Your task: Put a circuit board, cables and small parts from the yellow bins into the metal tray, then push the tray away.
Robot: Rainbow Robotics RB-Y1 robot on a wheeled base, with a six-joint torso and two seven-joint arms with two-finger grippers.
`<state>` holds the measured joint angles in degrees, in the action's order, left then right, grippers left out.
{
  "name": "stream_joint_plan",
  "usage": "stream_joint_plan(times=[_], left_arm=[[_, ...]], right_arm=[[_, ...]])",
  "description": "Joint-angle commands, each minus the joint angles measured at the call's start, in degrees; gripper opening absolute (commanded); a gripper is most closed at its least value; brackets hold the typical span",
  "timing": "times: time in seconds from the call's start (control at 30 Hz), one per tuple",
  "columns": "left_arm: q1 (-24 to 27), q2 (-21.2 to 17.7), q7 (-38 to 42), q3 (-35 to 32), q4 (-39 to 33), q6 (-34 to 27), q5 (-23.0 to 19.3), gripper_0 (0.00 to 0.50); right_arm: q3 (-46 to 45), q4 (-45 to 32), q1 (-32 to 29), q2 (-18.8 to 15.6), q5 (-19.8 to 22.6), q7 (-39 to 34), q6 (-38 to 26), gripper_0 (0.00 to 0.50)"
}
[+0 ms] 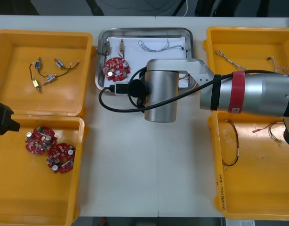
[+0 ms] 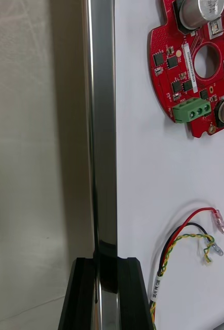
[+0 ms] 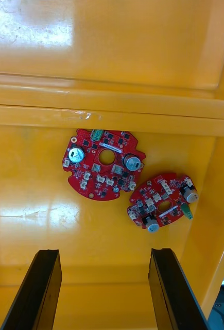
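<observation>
Right gripper (image 2: 105,262) clamps metal tray (image 2: 103,129) rim; light table (image 1: 135,165).

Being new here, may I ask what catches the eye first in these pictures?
The right gripper is shut on the near rim of the metal tray, its arm stretched across the table. Inside lies a red circuit board with cables. The left gripper hovers open over two more boards in a yellow bin.

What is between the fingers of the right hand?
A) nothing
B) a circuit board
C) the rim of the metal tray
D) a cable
C: the right hand has its fingers on either side of the rim of the metal tray; the left hand hovers open over a yellow bin.
</observation>
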<state>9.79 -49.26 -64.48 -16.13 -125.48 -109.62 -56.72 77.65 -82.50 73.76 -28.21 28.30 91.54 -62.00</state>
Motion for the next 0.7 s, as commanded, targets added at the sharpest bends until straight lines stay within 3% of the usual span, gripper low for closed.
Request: stream_joint_plan(times=[0.03,0.63,0.67,0.7], left_arm=[[-1.26,-2.6,-3.81,-1.89,-1.52,-0.38,-0.41,0.5],[-1.26,-2.6,-3.81,-1.89,-1.52,-0.38,-0.41,0.5],[-1.26,-2.6,-3.81,-1.89,-1.52,-0.38,-0.41,0.5],[-1.26,-2.6,-3.81,-1.89,-1.52,-0.38,-0.41,0.5]], right_arm=[[-1.54,1.9,4.2,-1.32,1.94,3.73,2.06,0.0],[-1.54,4.63,5.52,-1.32,3.08,5.67,4.43,0.0],[-1.72,4.71,5.52,-1.24,3.08,5.67,4.43,0.002],[-1.72,4.71,5.52,-1.15,2.99,5.76,4.35,0.047]])
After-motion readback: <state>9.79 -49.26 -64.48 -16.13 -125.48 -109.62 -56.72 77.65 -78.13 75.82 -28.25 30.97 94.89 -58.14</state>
